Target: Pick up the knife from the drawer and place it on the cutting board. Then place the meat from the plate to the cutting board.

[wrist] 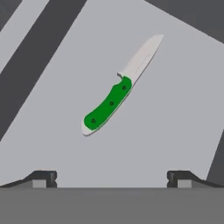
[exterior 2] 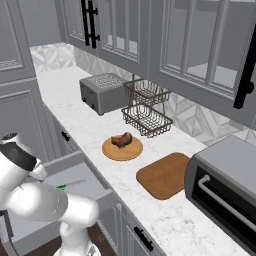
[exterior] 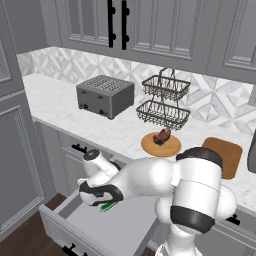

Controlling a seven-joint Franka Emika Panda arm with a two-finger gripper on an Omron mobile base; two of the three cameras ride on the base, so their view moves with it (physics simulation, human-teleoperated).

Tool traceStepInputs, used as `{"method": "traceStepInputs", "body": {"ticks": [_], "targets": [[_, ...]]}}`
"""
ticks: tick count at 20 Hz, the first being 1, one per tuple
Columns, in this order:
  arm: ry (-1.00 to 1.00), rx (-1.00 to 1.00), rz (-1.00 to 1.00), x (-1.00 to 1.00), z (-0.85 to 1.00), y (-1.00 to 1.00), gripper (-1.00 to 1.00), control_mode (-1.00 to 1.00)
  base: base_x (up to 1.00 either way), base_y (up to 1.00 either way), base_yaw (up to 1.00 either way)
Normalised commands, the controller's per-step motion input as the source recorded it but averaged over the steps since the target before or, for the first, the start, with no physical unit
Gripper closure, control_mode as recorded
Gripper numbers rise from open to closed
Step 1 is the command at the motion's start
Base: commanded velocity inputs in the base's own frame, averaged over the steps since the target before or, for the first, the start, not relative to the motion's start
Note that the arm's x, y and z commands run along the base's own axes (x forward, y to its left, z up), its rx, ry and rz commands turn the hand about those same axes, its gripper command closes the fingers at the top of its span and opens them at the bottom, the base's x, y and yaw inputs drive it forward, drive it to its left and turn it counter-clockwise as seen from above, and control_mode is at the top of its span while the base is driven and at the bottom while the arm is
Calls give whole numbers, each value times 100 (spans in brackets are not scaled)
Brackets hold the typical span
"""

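Green-handled knife [wrist: 114, 92] lies mid-drawer [wrist: 175, 131] — open hand [wrist: 112, 177] above.

Base views: behind arm, left and right, looking down over counter [exterior: 60, 100], sharing open drawer [exterior: 120, 225]. Hand view: close, straight down at knife [wrist: 116, 94] on drawer floor.

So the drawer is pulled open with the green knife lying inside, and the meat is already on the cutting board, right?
Not quite. The meat is on the round plate, as the right base view shows; the cutting board is bare. The drawer is open, with the knife inside.
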Motion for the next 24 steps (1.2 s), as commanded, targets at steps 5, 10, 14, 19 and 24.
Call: {"method": "traceStepInputs", "body": {"ticks": [5,10,14,19,24], "targets": [[0,0,-6,10,-36,0,-100,-100,0,0,0],[3,0,-4,1,-9,-4,-100,-100,0,0,0],[0,0,-2,21,-21,0,-100,-100,0,0,0],[-2,0,-4,13,-39,0,-100,-100,0,0,0],[-6,0,-3,8,-17,0,-100,-100,0,0,0]]}}
